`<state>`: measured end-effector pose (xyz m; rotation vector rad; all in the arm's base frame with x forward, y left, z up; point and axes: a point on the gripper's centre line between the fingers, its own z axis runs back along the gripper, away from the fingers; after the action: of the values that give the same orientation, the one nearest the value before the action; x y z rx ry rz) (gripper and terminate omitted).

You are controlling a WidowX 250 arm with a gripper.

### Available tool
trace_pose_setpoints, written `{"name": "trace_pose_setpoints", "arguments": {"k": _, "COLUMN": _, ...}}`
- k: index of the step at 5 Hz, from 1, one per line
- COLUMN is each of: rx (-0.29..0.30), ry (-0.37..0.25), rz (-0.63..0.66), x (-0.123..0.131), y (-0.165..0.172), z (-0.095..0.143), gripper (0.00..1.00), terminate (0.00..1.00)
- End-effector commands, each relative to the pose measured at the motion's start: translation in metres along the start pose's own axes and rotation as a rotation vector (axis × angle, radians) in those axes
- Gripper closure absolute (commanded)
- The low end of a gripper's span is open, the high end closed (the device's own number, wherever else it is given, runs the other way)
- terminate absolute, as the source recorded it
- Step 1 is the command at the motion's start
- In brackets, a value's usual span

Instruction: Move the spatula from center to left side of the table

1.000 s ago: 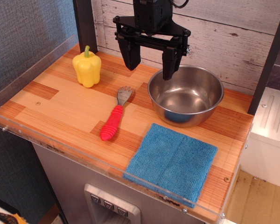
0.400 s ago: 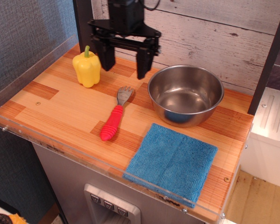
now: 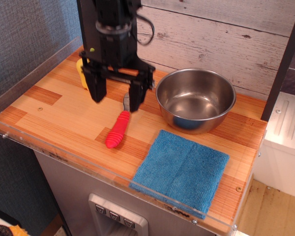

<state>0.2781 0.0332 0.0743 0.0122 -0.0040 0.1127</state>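
- Since a second ago my gripper (image 3: pixel 115 101) has swung from above the bowl (image 3: pixel 195 100) leftward and down; it now hangs over the spatula's upper end.
- My spatula (image 3: pixel 117 130) lies untouched at the centre of the table (image 3: pixel 59 113), red handle toward the front edge, head hidden behind the right finger.
- Risk: that right finger (image 3: pixel 136 98) sits near the head; descending off-line could knock the spatula askew.
- Fingers stand wide apart, holding nothing; the yellow pepper (image 3: pixel 81 70) sits close behind.
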Motion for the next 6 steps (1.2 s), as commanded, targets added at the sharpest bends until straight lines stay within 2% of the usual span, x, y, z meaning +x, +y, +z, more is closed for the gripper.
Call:
{"name": "trace_pose_setpoints", "arguments": {"k": 1, "rx": 0.075, "ry": -0.003, "rz": 0.025, "x": -0.006, "y": 0.005, "z": -0.024, "gripper": 0.00, "terminate": 0.00}}
{"name": "trace_pose_setpoints", "arguments": {"k": 2, "rx": 0.111, "ry": -0.003, "rz": 0.019, "x": -0.009, "y": 0.016, "z": -0.039, "gripper": 0.00, "terminate": 0.00}}
{"name": "trace_pose_setpoints", "arguments": {"k": 4, "rx": 0.120, "ry": -0.005, "rz": 0.061, "x": -0.016, "y": 0.031, "z": -0.062, "gripper": 0.00, "terminate": 0.00}}
{"name": "trace_pose_setpoints", "arguments": {"k": 5, "rx": 0.112, "ry": -0.021, "rz": 0.063, "x": -0.016, "y": 0.032, "z": -0.069, "gripper": 1.00, "terminate": 0.00}}
{"name": "trace_pose_setpoints", "arguments": {"k": 6, "rx": 0.121, "ry": -0.039, "rz": 0.075, "x": -0.016, "y": 0.031, "z": -0.066, "gripper": 1.00, "terminate": 0.00}}
